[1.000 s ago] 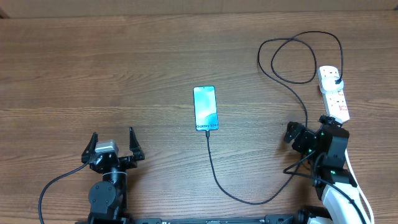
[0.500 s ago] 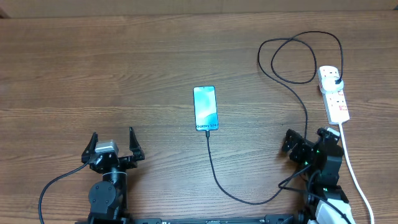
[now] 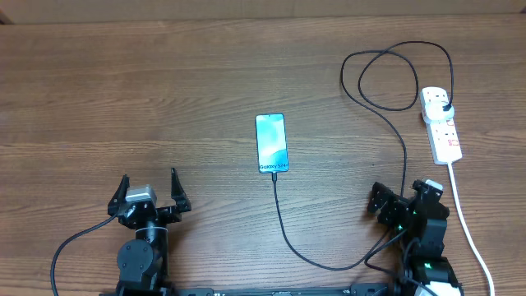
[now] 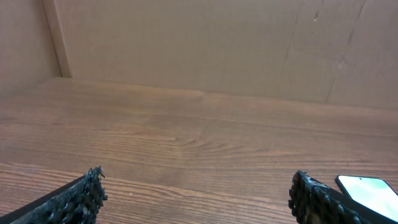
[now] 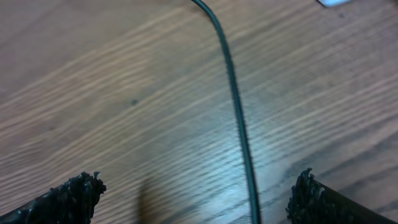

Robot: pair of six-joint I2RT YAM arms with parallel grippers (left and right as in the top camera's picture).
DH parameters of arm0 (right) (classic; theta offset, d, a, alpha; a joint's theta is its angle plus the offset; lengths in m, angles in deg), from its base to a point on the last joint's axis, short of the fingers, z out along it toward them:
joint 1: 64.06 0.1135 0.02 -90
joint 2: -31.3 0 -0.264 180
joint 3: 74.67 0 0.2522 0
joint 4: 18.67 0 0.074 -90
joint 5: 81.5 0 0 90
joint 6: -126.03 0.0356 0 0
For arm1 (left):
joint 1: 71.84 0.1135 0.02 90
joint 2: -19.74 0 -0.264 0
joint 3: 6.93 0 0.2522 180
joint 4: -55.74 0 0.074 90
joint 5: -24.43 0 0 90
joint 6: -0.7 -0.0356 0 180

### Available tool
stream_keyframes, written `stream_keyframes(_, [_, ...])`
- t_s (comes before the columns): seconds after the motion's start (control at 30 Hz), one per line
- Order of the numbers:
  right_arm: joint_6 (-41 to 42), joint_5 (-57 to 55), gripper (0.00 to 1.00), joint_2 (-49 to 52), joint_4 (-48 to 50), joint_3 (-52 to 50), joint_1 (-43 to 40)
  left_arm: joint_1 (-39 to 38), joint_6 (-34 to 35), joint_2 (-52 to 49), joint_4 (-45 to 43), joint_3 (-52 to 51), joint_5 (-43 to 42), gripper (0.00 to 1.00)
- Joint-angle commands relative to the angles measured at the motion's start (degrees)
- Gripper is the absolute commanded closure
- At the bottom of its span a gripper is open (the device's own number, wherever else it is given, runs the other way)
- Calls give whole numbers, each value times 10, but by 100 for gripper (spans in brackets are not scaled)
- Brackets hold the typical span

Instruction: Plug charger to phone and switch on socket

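From overhead, the phone (image 3: 271, 143) lies face up mid-table with the charger (image 3: 283, 226) meeting its near edge, seemingly already seated. The black cable swings right, then loops up to its plug in the far outlet of the socket (image 3: 445, 136). The socket's long axis runs away from the robot, and it lies just ahead of the right gripper (image 3: 403, 197), slightly to its right. The left gripper (image 3: 149, 185) is well apart from it, so the right arm is the nearer one for switching it on. Both grippers stand spread wide and empty. The left wrist view shows parted jaws over the bare table (image 4: 186, 137), with the phone's corner at the lower right. The right wrist view shows parted jaws with the cable running between them on the wood. A white sliver at the top right edge may be the socket, but it is too cropped to tell.
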Motion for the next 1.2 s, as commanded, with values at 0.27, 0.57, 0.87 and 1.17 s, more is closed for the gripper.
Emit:
stream_keyframes(0.27, [-16,-5,0,-193,3,-6,57,0,-17,6,-1,-2,8,0])
stream_keyframes(0.57, [-16,-5,0,-336,4,-6,89,0,-17,6,-1,-2,8,0])
stream_keyframes(0.87, [-16,-5,0,-369,4,-6,89,0,-17,6,-1,-2,8,0])
stream_keyframes(1.17, [-16,-5,0,-369,4,-6,89,0,-17,6,-1,-2,8,0])
